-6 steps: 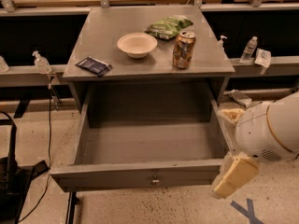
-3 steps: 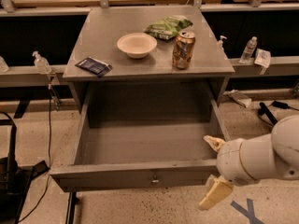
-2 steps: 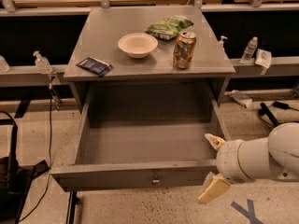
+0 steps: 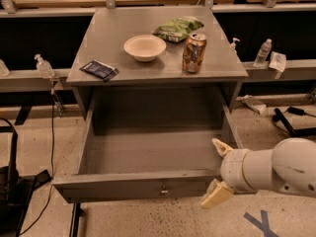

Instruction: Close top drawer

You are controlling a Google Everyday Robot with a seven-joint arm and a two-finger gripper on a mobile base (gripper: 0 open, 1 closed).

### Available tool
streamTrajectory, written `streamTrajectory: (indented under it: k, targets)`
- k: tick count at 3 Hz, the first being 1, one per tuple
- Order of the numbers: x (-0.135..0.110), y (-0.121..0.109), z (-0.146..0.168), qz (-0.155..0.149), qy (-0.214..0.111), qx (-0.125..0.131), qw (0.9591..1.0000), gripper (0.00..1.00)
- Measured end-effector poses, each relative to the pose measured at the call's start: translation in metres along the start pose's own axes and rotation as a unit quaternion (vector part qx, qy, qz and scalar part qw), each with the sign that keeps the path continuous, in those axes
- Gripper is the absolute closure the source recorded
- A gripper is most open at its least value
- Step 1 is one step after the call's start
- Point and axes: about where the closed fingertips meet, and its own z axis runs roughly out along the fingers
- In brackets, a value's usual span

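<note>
The top drawer is pulled far out of the grey cabinet. It is a deep, empty grey box with a wide front panel and a small round knob. My gripper is at the right end of the front panel, on a white arm coming in from the right. It is open. One cream finger sits over the drawer's right front corner. The other finger hangs in front of the panel, below its lower edge.
On the cabinet top stand a white bowl, a soda can, a green snack bag and a dark packet. Bottles stand on side rails. Blue tape marks the floor. Black gear stands at left.
My arm has dropped and moved left, from beside the drawer's right wall to the right end of its front panel. The drawer stays as far out as before.
</note>
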Motion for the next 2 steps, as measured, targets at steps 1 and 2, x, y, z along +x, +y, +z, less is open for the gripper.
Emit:
streamTrajectory:
  k: [1,2]
  targets:
    - [0.000,-0.019,0.021,-0.011,-0.020,0.041,0.9989,0.00]
    - [-0.001,-0.033,0.041,-0.019,-0.034,0.061,0.9974,0.00]
